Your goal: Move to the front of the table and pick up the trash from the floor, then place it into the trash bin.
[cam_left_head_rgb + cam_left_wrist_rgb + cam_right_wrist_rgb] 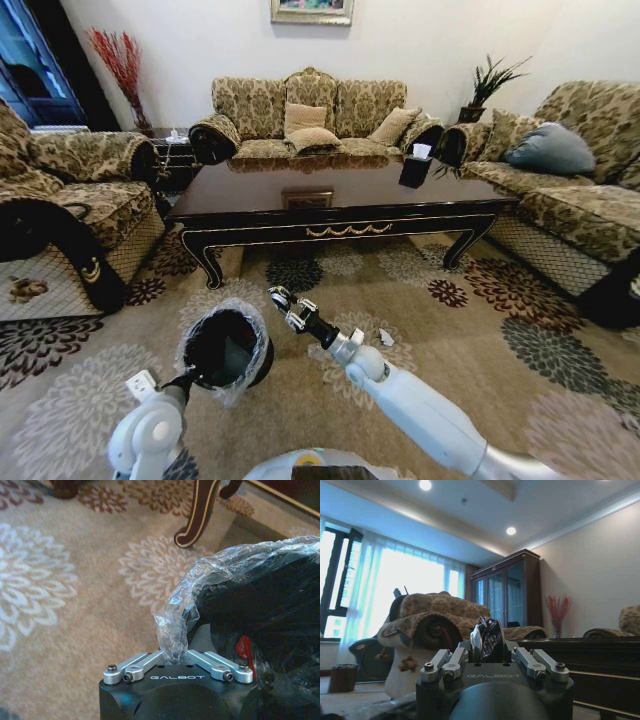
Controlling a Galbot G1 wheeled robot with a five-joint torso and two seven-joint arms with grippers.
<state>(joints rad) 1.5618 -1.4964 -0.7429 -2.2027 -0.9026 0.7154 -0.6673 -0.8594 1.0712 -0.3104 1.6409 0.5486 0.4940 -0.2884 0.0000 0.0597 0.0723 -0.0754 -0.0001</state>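
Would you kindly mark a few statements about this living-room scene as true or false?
1. The left claw pinches the bag-lined rim of the trash bin. True.
2. The trash bin stands on the table. False: it is down by the carpet, in front of the table.
3. A white scrap lies on the carpet beside the right arm. True.
4. The right claw is spread wide open. False: its fingers are closed together.

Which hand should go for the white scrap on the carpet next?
Right, probably. The right hand hovers beside the trash bin, on the side nearer the white scrap. The left hand is busy pinching the bin's bag rim.
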